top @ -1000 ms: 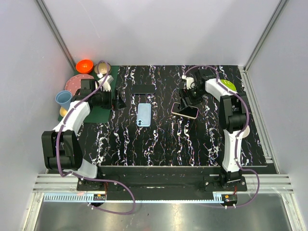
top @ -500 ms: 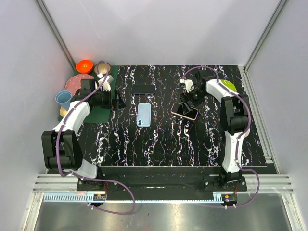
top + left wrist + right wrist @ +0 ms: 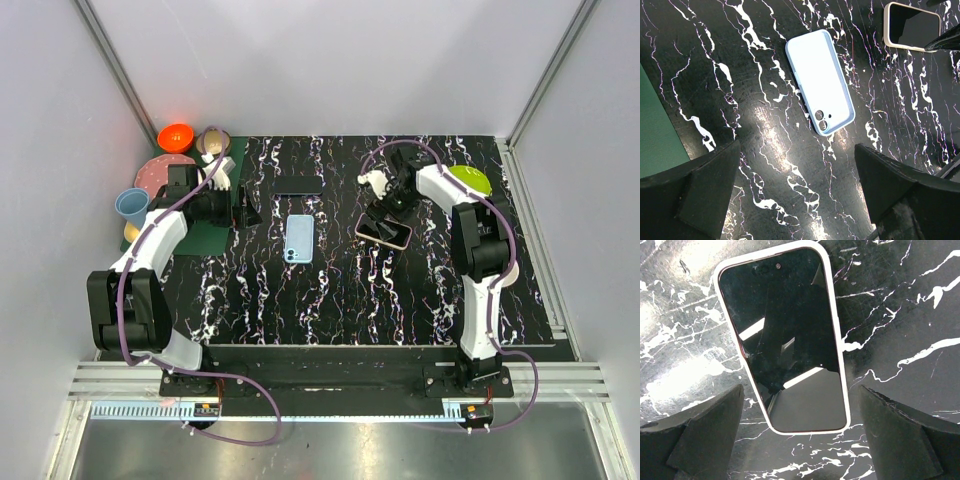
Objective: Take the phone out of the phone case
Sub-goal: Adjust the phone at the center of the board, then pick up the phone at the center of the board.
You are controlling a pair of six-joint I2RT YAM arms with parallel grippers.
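The black marbled table (image 3: 330, 300) carries everything. The right arm (image 3: 480, 260) reaches over its far right part and the left arm (image 3: 150, 250) over its far left part. The cased phone (image 3: 782, 335) lies flat and screen up, a little right of the table's middle in the far half, with its long axis roughly along the far edge. The right gripper (image 3: 385, 200) hangs just above its far side, spread fully and holding nothing. Its fingers (image 3: 700, 435) stand to either side of the phone's narrow width, so a squeeze would likely fall across the case's long edges. The left gripper (image 3: 797, 146), equally wide and empty, sits near the left edge beyond a light blue case (image 3: 821, 80), so the right arm is clearly nearer.
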